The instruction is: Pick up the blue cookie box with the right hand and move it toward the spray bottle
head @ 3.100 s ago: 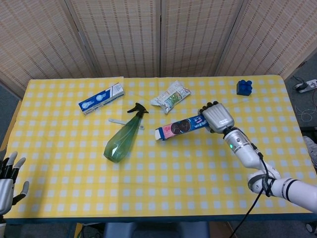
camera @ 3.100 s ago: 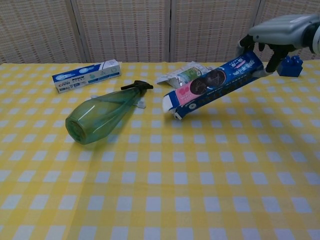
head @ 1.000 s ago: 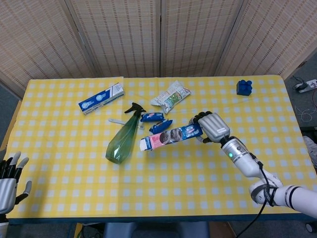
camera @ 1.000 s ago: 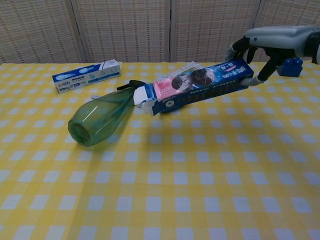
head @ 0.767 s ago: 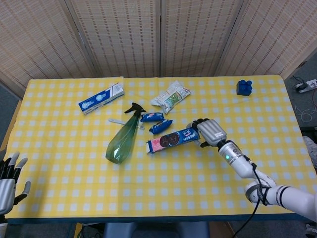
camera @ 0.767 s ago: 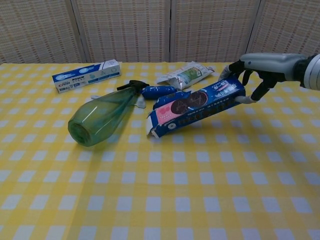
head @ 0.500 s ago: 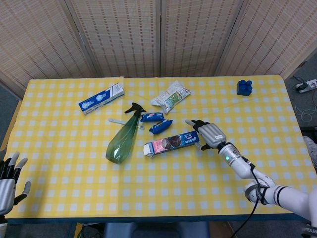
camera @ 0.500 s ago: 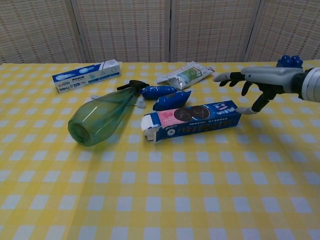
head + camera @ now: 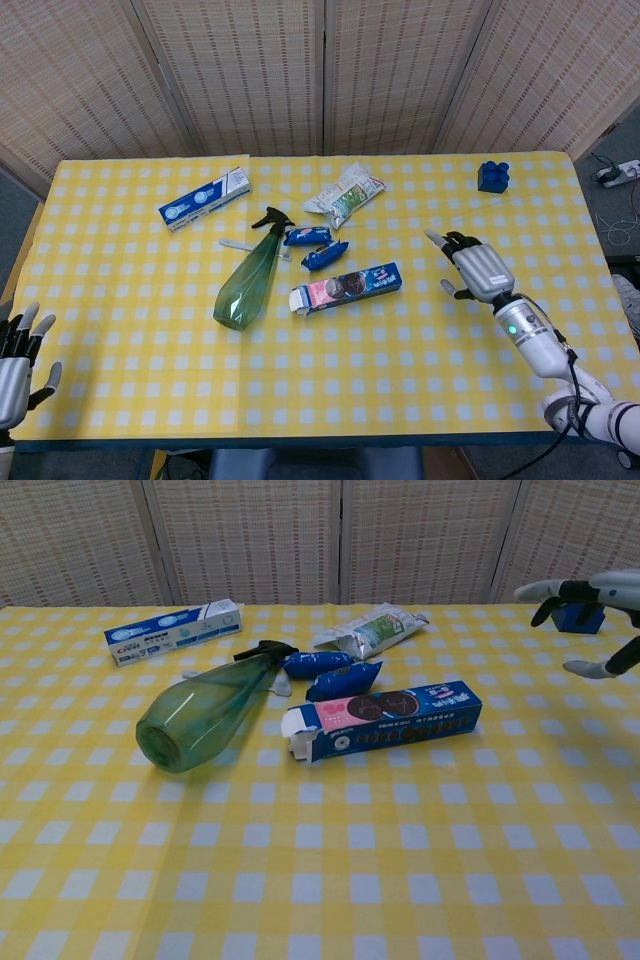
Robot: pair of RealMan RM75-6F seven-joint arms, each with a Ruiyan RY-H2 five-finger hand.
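Note:
The blue cookie box (image 9: pixel 346 288) (image 9: pixel 383 719) lies flat on the yellow checked table, its open white end toward the green spray bottle (image 9: pixel 249 279) (image 9: pixel 204 708), which lies on its side just left of it. Two small blue packets (image 9: pixel 314 246) (image 9: pixel 328 672) rest between the bottle's nozzle and the box. My right hand (image 9: pixel 475 266) (image 9: pixel 598 608) is open with fingers spread, well to the right of the box and touching nothing. My left hand (image 9: pixel 16 366) hangs open at the table's near left corner, seen only in the head view.
A blue-and-white toothpaste box (image 9: pixel 205 198) (image 9: pixel 173 631) lies at the back left. A green-and-white snack bag (image 9: pixel 345 195) (image 9: pixel 370 630) sits behind the cookie box. A blue toy brick (image 9: pixel 493 175) (image 9: pixel 579 615) stands at the back right.
My right hand lowered the cookie box onto the table beside the spray bottle, let go of it, and drew back to the right. Two blue packets came out near the nozzle.

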